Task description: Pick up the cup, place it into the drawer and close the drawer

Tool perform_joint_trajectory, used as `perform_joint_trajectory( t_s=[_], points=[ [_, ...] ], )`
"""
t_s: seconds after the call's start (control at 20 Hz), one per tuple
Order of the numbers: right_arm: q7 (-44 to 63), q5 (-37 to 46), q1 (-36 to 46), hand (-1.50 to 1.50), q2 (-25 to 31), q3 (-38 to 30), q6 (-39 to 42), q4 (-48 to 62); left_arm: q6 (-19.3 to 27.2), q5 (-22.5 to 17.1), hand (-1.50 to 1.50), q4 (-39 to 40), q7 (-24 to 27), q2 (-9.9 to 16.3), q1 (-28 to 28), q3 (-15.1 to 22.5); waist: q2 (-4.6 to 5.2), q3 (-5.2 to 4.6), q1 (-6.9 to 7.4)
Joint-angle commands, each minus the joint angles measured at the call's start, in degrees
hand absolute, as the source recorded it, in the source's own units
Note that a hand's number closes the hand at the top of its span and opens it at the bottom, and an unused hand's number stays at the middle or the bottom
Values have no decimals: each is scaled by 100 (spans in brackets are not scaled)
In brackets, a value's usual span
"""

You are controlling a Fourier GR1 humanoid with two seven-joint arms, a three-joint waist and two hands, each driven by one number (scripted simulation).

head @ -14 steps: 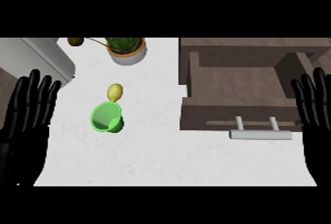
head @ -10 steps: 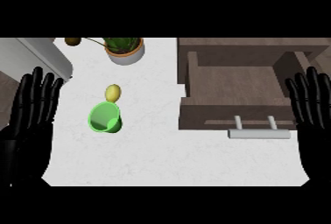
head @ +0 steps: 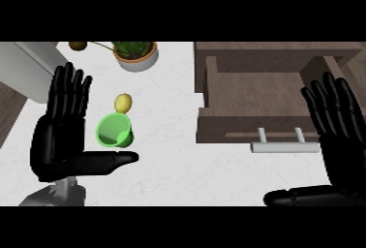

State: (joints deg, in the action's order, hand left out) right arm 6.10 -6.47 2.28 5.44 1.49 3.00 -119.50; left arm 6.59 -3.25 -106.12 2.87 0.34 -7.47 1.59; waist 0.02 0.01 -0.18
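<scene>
Left hand [head: 63,140] flat, fingers straight, thumb out beside the cup [head: 114,131]; right hand [head: 336,126] likewise spread.

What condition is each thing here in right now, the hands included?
Green plastic cup: standing upright on the counter, not held.
Brown wooden drawer: pulled open, nothing visible inside.
Black left hand: open, beside the cup.
Black right hand: open, holding nothing.

left hand [head: 66,135] moved in from the counter's edge, now just beside the cup [head: 114,131]
</scene>
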Motion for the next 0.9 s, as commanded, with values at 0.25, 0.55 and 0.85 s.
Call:
perform_joint_trajectory(
  t_s=[0.25,0.55,0.85],
  points=[
    [-401,574,61,-150,-427,466,-145,511,131,-212,-150,494,6,59,-523,-149,1,-2,15],
    [-592,339,-169,-150,-302,228,133,392,557,-190,-150,810,195,-32,-426,260,-2,-1,5],
    [113,148,101,-150,-154,-86,22,-82,387,-180,-150,54,-180,48,79,173,-9,-1,24]
  ],
)
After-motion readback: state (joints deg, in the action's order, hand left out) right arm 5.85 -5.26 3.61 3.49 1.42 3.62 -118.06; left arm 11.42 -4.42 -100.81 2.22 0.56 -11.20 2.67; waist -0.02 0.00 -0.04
